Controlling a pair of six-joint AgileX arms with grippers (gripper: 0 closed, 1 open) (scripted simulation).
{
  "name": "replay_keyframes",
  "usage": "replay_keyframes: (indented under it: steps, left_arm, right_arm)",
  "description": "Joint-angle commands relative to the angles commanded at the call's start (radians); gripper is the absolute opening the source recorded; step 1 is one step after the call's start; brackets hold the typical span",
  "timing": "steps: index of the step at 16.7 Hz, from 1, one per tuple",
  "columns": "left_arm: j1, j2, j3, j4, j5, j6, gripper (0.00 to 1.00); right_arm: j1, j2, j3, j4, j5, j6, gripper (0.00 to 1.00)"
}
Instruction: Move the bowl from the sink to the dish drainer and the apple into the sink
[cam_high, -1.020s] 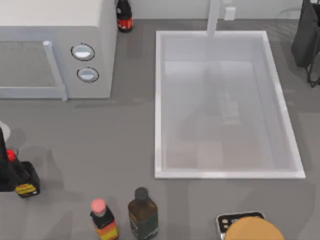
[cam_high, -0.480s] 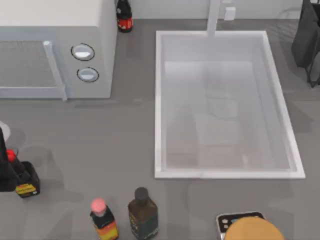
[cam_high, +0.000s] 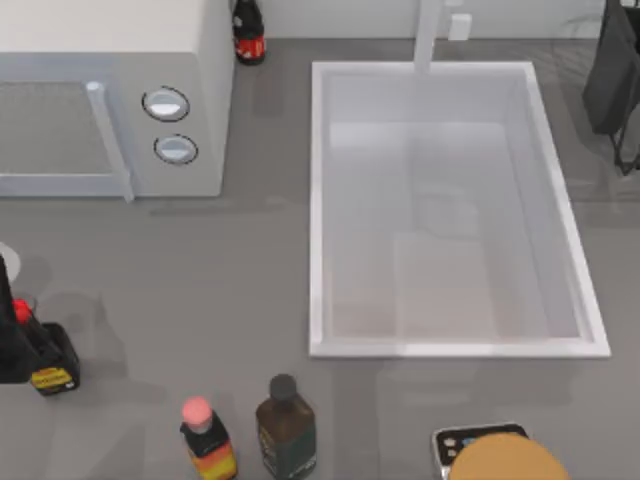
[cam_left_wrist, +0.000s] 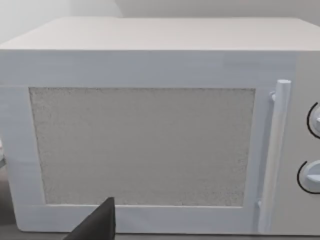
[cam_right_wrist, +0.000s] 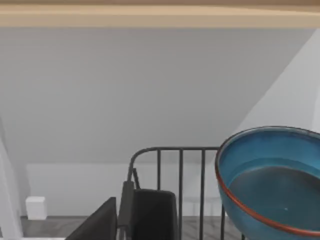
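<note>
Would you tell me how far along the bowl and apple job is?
Done: the sink holds no bowl. In hand: the bowl is up beside the dish drainer in the right wrist view; I cannot tell whether it rests there. Left: the apple into the sink.

- The table (cam_high: 200, 290) is plain grey.
- A white microwave (cam_high: 110, 95) sits at its back left corner.
- A dark bottle (cam_high: 248, 32) stands at the back edge, just beside the microwave.
- The sink (cam_high: 318, 200) is set toward the right side.
- Two bottles, one with a pink cap (cam_high: 205, 438) and one dark (cam_high: 285, 425), stand at the front edge.
- A tan round thing (cam_high: 505, 462) covers part of a smartphone at the front edge, right of the bottles.
- A black bottle with a yellow label (cam_high: 52, 362) stands by the left edge.
</note>
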Motion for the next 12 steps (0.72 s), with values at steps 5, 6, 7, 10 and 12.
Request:
replay_keyframes:
  steps: [5,6,7,10,12]
  left_arm:
    - [0.0,0.0,0.0,0.0,0.0,0.0,1.0]
    - [0.0,0.0,0.0,0.0,0.0,0.0,1.0]
    - [0.0,0.0,0.0,0.0,0.0,0.0,1.0]
    - [0.0,0.0,0.0,0.0,0.0,0.0,1.0]
    - [0.0,0.0,0.0,0.0,0.0,0.0,1.0]
  right_arm:
    - [0.077,-0.44,-0.23,-0.192,0.064,0.002,1.0]
    - [0.092,-0.522,-0.275,-0.23,0.076,0.002,1.0]
    - [0.106,-0.599,-0.319,-0.268,0.088,0.001,1.0]
    - [0.142,-0.825,-0.435,-0.365,0.121,-0.001,1.0]
    - [0.161,-0.933,-0.495,-0.416,0.137,-0.002,1.0]
